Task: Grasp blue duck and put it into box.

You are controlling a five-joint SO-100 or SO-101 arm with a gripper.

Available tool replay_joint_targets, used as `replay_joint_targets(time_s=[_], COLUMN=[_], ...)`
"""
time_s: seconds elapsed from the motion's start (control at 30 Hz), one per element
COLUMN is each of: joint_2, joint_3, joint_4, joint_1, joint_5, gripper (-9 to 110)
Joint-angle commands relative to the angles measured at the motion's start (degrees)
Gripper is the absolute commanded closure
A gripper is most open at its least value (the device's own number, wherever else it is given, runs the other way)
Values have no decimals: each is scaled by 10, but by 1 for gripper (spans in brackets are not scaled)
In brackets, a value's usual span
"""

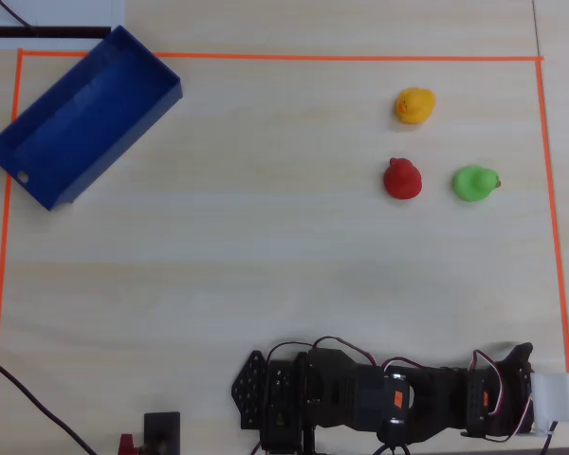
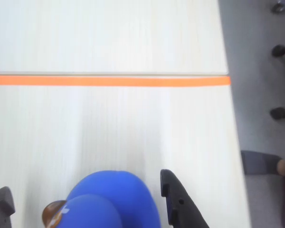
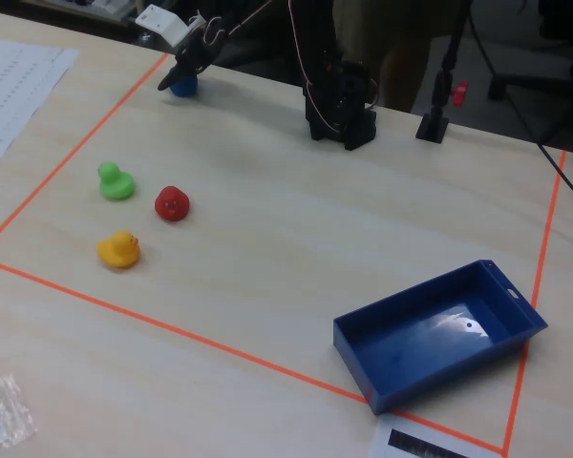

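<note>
Duck (image 2: 111, 202), blue, sits between the two fingers of the claw (image 2: 85, 202) in the wrist view, at the desk (image 2: 109, 133) corner near the orange tape (image 2: 109, 80). In the fixed view it shows as a small blue patch (image 3: 183, 86) under the claw (image 3: 180, 78), at the far left corner of the taped area. In the overhead view it is hidden under the arm.

Claw state: fingers stand either side of the duck, the right one close to its flank, the left one low at the frame edge. Contact cannot be confirmed on either side, so whether the claw is gripping cannot be told.

Box (image 3: 439, 334) lies at the opposite corner of the taped area, well apart from the duck, empty.

Risks noted:
- The duck is rounded and smooth; if the fingers close off-centre or high on the body, it is likely to squirt out forward or sideways.
- The duck lies close to the desk edge in the wrist view; a slip could push it off the desk.
- The carry to the box is long; a light grip could drop it on the way.
- Red duck (image 3: 172, 203), green duck (image 3: 116, 181) and yellow duck (image 3: 119, 250) stand well off the direct path; a low carry could knock them only if it strayed wide.
- The box walls are low but could catch a low approach.
</note>
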State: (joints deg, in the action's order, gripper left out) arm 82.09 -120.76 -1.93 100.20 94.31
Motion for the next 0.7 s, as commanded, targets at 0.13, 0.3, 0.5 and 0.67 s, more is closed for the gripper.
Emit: replay_joint_targets(time_s=[0.13, 0.3, 0.5, 0.67], joint_2=[4, 5, 7, 3], joint_3=[-9, -24, -41, -63], joint_4=[-29, -37, -45, -65], joint_1=[14, 15, 13, 11], joint_5=[25, 38, 47, 61], gripper=[60, 61, 61, 61])
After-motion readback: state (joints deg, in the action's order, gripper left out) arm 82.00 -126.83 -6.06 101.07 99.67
